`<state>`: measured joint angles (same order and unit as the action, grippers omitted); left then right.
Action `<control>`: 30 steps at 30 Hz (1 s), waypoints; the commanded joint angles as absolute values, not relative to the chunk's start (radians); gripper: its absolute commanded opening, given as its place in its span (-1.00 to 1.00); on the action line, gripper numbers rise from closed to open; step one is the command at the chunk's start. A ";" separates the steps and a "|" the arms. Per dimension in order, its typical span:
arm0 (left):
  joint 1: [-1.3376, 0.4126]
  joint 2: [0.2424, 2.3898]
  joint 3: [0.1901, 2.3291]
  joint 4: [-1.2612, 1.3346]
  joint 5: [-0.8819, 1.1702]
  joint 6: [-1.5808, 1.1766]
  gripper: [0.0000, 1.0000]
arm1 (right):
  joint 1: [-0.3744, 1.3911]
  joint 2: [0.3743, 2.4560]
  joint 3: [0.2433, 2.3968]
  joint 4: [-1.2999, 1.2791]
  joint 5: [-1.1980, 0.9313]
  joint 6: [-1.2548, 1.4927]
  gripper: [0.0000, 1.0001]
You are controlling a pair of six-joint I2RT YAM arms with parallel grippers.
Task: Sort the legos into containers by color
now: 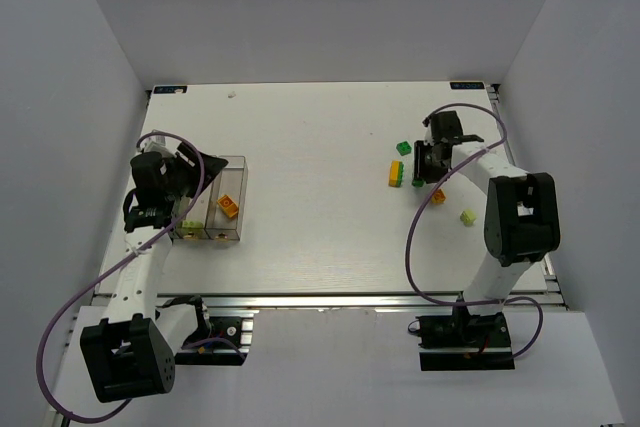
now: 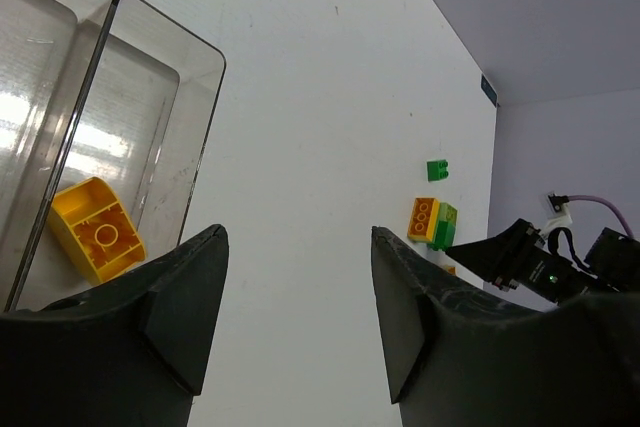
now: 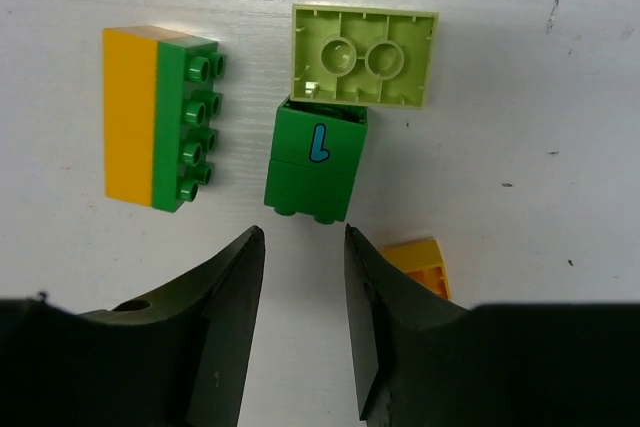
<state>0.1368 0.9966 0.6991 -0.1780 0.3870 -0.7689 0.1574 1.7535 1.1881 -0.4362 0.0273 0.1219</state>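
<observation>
The clear containers [image 1: 240, 163] stand in a row at the left. One holds an orange lego [image 1: 229, 206], another a pale yellow-green one [image 1: 190, 228]. My left gripper [image 1: 200, 169] hovers over them, open and empty [image 2: 298, 237], with the orange lego [image 2: 97, 230] lying in the bin [image 2: 150, 97] beside its left finger. At the right, my right gripper [image 1: 432, 159] is open [image 3: 303, 237], its tips just short of a dark green lego [image 3: 315, 162]. A pale yellow-green lego [image 3: 364, 55] touches that one's far end. An orange-and-green pair [image 3: 160, 117] lies to the left. An orange lego [image 3: 420, 265] is half hidden behind the right finger.
More legos lie on the white table around the right gripper: a dark green one [image 1: 403, 148] and a pale yellow-green one [image 1: 467, 217]. Grey walls close in the table on three sides. A purple cable loops from each arm.
</observation>
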 commanded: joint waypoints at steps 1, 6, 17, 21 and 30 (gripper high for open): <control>0.135 0.976 0.706 -0.164 0.405 -0.773 0.37 | 0.156 1.775 1.181 -0.381 0.055 0.170 -0.13; 0.135 0.973 0.695 -0.166 0.405 -0.775 0.37 | 0.156 1.792 1.170 -0.345 0.049 0.190 -0.01; 0.135 0.977 0.690 -0.140 0.416 -0.792 0.38 | 0.156 1.832 1.111 -0.265 0.041 0.210 0.09; 0.135 0.979 0.684 -0.112 0.442 -0.799 0.39 | 0.155 1.835 1.089 -0.232 0.051 0.215 0.01; 0.059 1.006 0.670 -0.008 0.502 -0.853 0.48 | 0.155 1.783 1.032 -0.156 0.012 0.180 -0.65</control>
